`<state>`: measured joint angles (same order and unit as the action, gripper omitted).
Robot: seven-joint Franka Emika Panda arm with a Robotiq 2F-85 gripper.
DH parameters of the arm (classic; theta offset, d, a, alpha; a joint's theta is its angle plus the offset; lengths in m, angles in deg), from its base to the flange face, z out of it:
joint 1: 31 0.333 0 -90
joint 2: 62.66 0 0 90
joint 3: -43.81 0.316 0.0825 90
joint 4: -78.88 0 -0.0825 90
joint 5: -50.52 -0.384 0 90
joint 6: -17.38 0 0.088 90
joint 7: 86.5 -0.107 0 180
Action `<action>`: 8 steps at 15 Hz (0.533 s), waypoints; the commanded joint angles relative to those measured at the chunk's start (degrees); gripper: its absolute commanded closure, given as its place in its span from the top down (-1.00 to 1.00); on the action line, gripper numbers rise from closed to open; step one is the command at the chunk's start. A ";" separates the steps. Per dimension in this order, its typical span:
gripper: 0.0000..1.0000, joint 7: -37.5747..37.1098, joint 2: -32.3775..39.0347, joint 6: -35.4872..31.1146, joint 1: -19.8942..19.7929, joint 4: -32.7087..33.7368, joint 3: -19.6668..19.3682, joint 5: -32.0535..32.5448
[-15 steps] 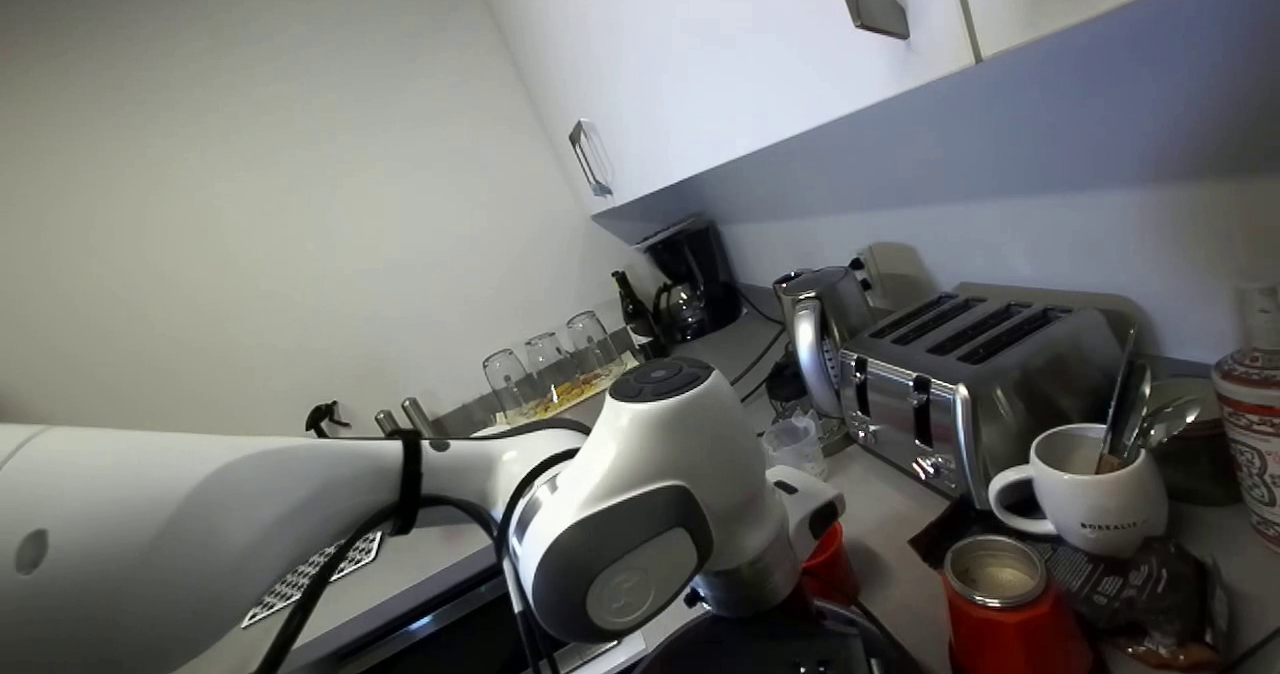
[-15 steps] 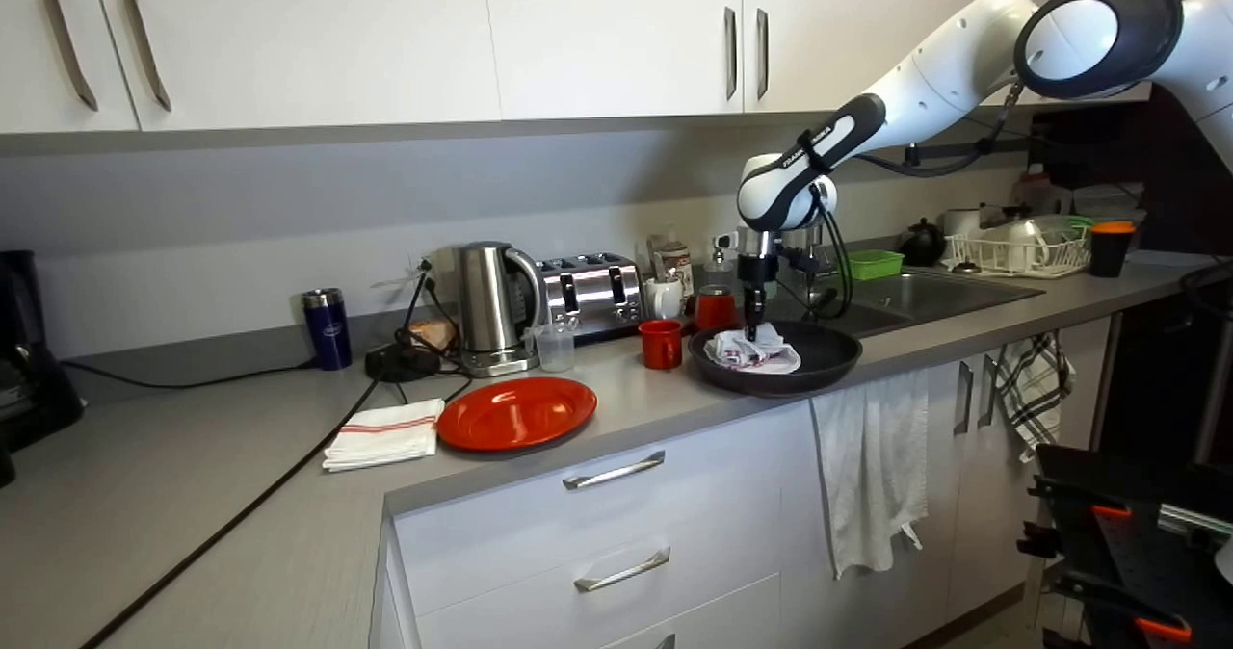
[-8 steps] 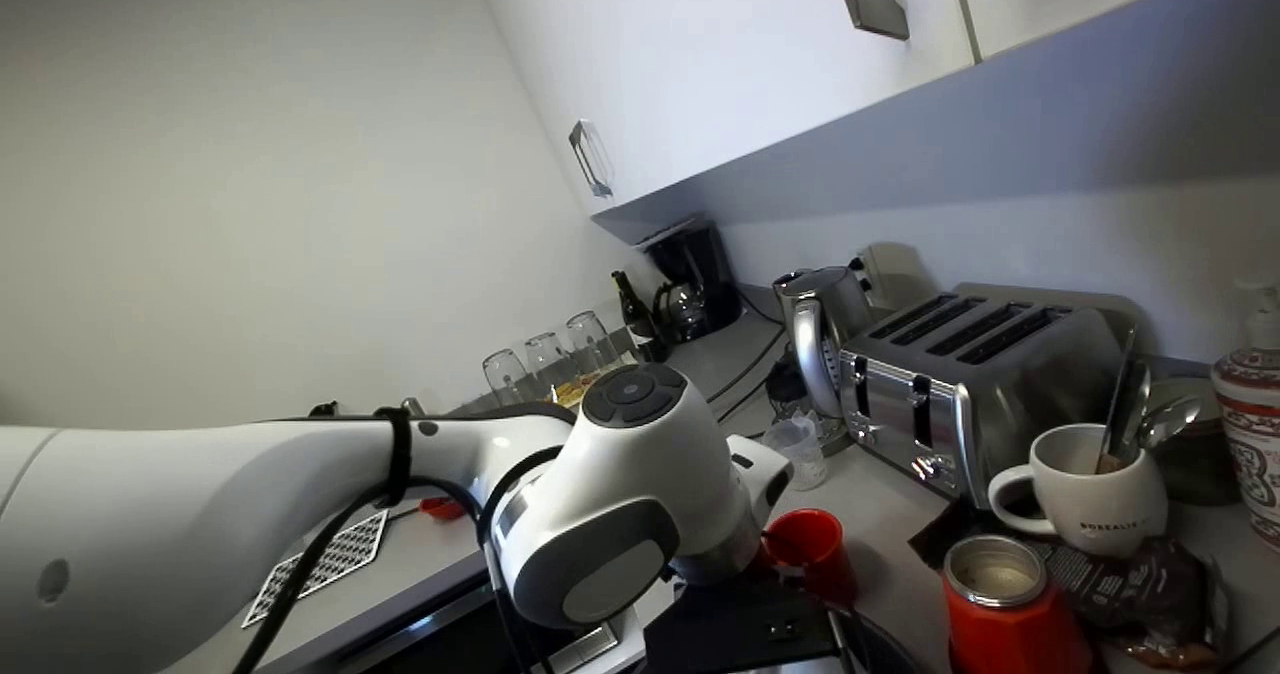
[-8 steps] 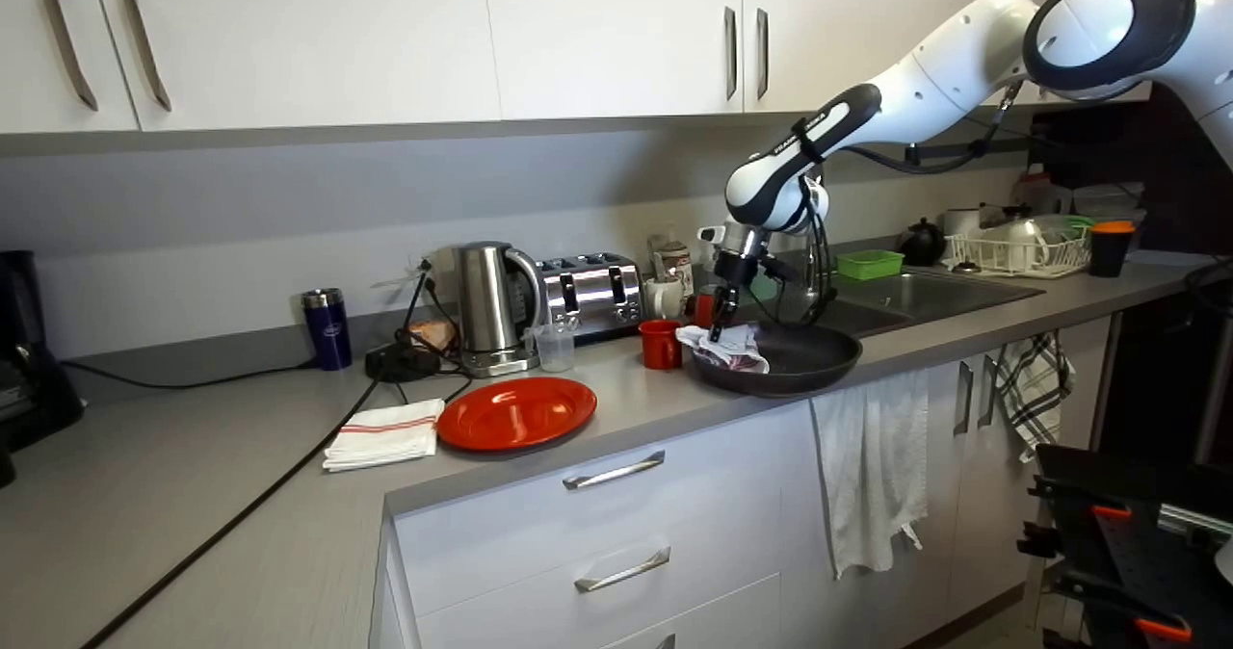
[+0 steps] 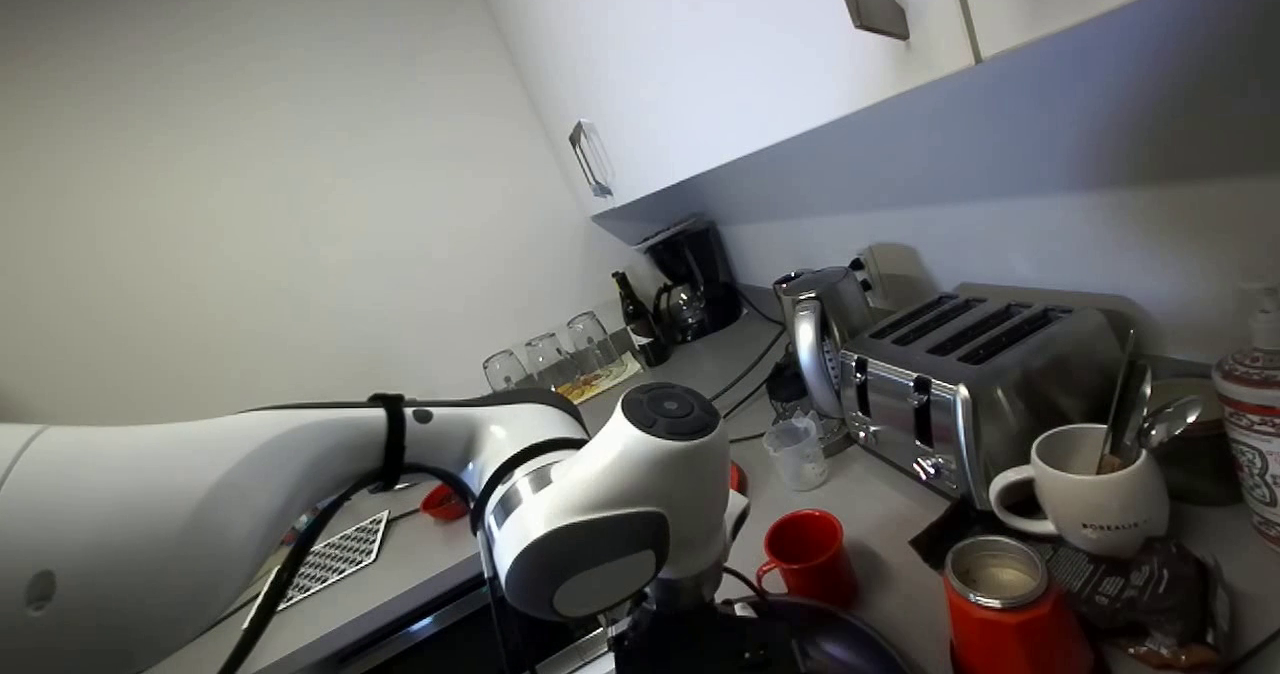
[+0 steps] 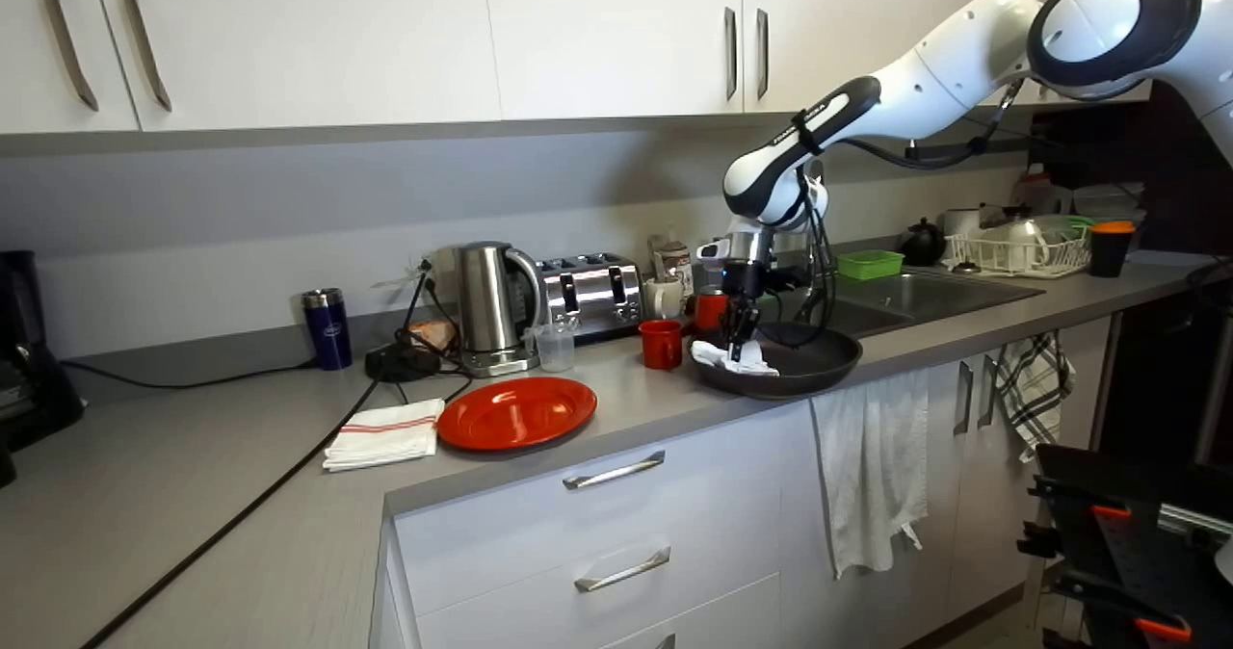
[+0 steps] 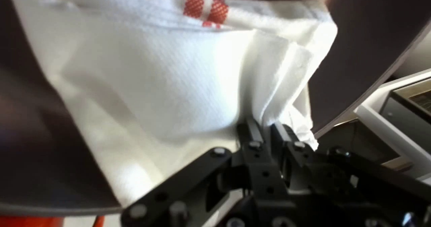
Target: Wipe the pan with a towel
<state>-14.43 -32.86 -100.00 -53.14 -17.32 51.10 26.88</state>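
Wrist view gives us the clearest look: the gripper [image 7: 263,127] has its fingers [image 7: 254,132] almost together, and a fold of the white towel [image 7: 168,78] is pinched between them. The rest of the towel spreads loosely over the dark pan [image 7: 357,48], so we see bare pan on both sides of it. Taking the towel and bringing it to the pan are, we judge, the parts already done.

In an exterior view, the pan stands on the counter [image 6: 222,456], and the towel lies inside it, at the side nearer to the red cup [image 6: 662,345]. The opposite side of the pan has no cloth on it. We take the wiping itself to be the step in hand, but from the dark surface we cannot tell which areas are wiped.

In an exterior view, the robot arm [image 5: 450,436] covers much of the work. Only a piece of the pan shows, and the pinch on the towel we cannot check there. What is left, in our judgement, is to draw the towel over the uncovered side and then release it.
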 commanded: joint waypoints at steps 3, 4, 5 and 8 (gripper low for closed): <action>-0.88 -5.11 0.06 14.12 3.86 4.09 -6.95 9.24; -0.88 -6.47 0.10 14.01 4.32 4.52 -7.88 10.58; -0.88 -7.79 0.12 13.75 4.73 4.92 -8.68 11.87; -0.88 -12.08 0.16 12.30 5.48 6.28 -10.79 15.53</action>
<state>-21.90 -32.84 -88.32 -49.23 -13.33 42.65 38.82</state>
